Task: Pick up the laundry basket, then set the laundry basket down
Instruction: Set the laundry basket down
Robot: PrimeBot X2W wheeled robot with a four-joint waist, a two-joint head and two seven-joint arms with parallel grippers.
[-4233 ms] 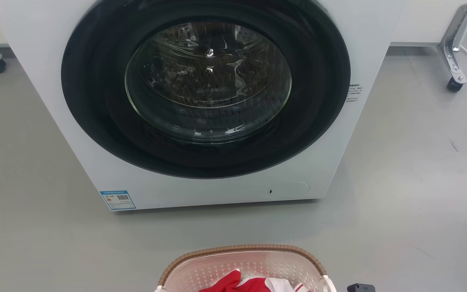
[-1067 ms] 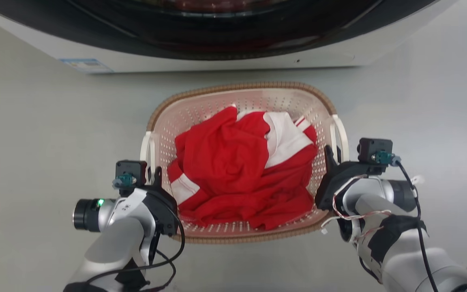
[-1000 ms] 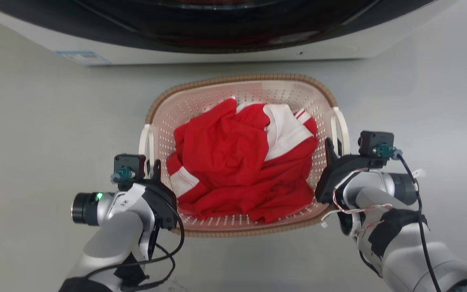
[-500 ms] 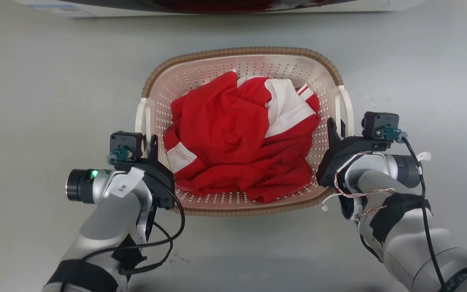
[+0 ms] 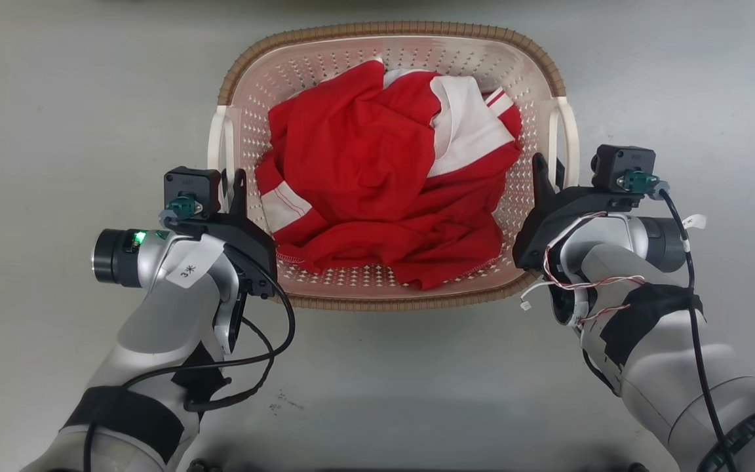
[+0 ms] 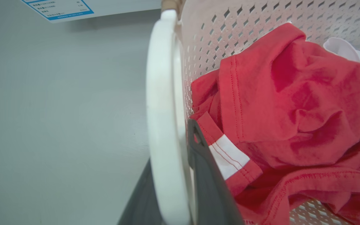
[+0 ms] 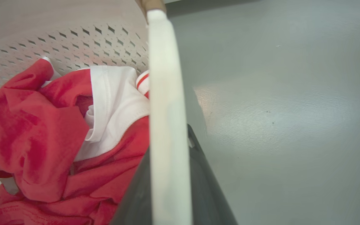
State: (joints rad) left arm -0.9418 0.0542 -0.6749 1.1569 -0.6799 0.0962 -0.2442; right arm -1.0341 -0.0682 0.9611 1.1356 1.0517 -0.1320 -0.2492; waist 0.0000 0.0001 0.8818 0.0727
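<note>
Where its rim ends, bare floor surrounds the laundry basket.

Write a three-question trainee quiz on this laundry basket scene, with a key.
1. True or false: the laundry basket holds red and white clothing.
2. Multiple choice: what is the left gripper closed on? A) the basket's white side handle B) the clothing C) nothing
3. Fill in: the woven-look rim of the basket is ___ in colour.
Key: 1 true; 2 A; 3 brown.
</note>
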